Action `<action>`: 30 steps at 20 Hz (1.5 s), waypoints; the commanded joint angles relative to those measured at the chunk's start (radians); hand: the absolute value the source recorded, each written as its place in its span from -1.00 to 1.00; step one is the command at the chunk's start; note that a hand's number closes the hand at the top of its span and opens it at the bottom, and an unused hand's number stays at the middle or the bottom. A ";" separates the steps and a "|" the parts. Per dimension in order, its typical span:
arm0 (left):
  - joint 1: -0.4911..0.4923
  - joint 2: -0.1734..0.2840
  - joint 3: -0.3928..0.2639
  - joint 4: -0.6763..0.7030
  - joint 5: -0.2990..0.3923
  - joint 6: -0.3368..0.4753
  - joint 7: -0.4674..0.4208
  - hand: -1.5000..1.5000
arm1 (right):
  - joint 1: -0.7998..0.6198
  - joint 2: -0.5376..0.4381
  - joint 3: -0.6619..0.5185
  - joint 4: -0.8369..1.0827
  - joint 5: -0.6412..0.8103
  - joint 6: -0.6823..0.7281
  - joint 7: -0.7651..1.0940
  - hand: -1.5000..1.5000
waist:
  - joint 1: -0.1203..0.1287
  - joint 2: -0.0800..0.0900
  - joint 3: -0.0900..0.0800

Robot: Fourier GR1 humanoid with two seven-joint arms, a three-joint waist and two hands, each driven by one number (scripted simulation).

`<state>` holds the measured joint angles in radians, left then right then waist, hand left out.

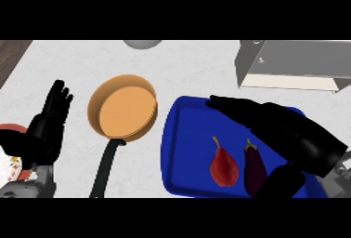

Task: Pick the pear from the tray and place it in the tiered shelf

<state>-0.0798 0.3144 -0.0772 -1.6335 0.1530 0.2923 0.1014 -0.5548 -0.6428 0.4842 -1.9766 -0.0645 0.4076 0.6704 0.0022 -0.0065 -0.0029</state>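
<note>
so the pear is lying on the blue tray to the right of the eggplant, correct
Not quite: the head view shows the pear lying on the blue tray to the left of the eggplant, not the right.

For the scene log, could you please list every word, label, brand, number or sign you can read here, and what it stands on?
None: no readable text shows in the head view.
Blue tray: plain.
Red pear and dark eggplant: no sticker.
Orange pan: no brand mark.
Grey shelf: no label.
Red and white thing at the left edge: mostly hidden, nothing readable.
</note>
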 commanded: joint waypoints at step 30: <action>-0.039 -0.084 0.044 -0.044 -0.123 -0.020 0.088 0.00 | 0.184 0.265 0.208 0.237 0.708 0.092 0.036 -1.00 | 0.000 0.006 0.003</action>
<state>-0.0946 0.2500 -0.0246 -1.6691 0.0788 0.2456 0.1573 -0.4026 -0.4142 0.6952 -1.7938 0.5702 0.4990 0.7594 0.0015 -0.0004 0.0000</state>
